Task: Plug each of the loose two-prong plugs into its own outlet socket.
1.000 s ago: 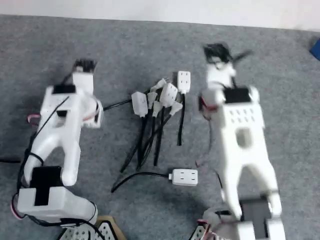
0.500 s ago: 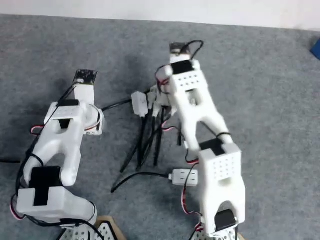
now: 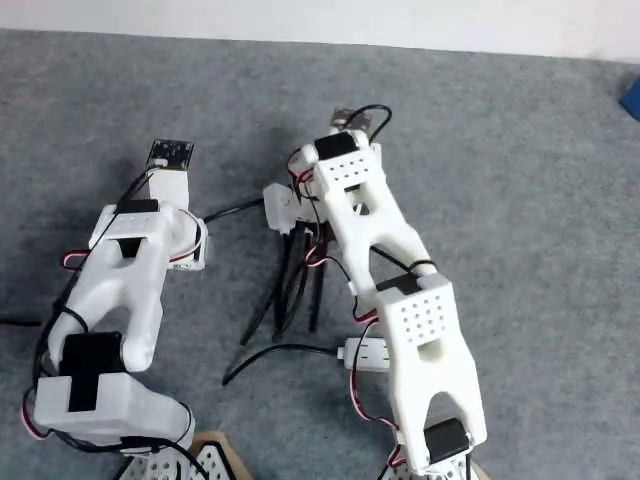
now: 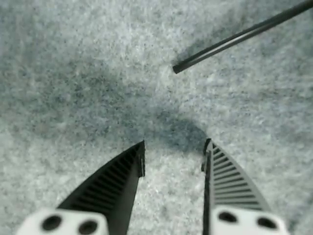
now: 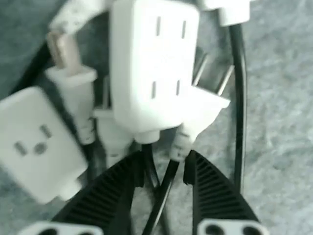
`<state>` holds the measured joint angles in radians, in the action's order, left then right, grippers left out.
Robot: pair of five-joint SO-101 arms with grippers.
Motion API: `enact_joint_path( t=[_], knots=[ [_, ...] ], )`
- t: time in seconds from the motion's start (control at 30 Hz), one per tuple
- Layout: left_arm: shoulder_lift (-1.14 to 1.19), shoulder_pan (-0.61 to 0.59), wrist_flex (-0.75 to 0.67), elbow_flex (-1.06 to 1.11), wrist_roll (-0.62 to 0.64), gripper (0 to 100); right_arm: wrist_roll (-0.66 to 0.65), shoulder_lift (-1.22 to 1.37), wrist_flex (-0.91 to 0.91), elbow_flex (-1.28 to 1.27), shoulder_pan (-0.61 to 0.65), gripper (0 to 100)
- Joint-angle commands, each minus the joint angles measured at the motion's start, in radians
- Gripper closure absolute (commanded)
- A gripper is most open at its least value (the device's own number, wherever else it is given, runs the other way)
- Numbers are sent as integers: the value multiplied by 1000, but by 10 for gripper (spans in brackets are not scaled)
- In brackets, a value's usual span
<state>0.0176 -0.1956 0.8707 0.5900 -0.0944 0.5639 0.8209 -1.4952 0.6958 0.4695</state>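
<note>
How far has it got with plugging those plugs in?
Nothing looks done: the outlet block shows empty slots, and the plug beside it has bare prongs. In hand: the right gripper is open over the pile, black cords between its fingers, gripping nothing. The left gripper is open over bare carpet. Every plug seen is left to do.

You can see your right gripper (image 5: 164,169) with its two black fingers apart, and thin black cords (image 5: 155,196) run between them. Just past the tips lies a white outlet block (image 5: 154,58), slots facing you. A white two-prong plug (image 5: 203,105) lies right beside it. Another socket block (image 5: 36,142) lies near, on grey carpet (image 5: 279,122).
</note>
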Motion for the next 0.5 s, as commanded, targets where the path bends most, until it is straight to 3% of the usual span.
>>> enact_joint_path(
  t=[0.0, 0.47],
  knots=[
    [-13, -5, -12, -4, 6, 796, 0, -21, 19, 51, -65, 860],
    [-22, 5, -15, 18, 3, 796, -71, 5, -33, 189, -94, 860]
  ],
)
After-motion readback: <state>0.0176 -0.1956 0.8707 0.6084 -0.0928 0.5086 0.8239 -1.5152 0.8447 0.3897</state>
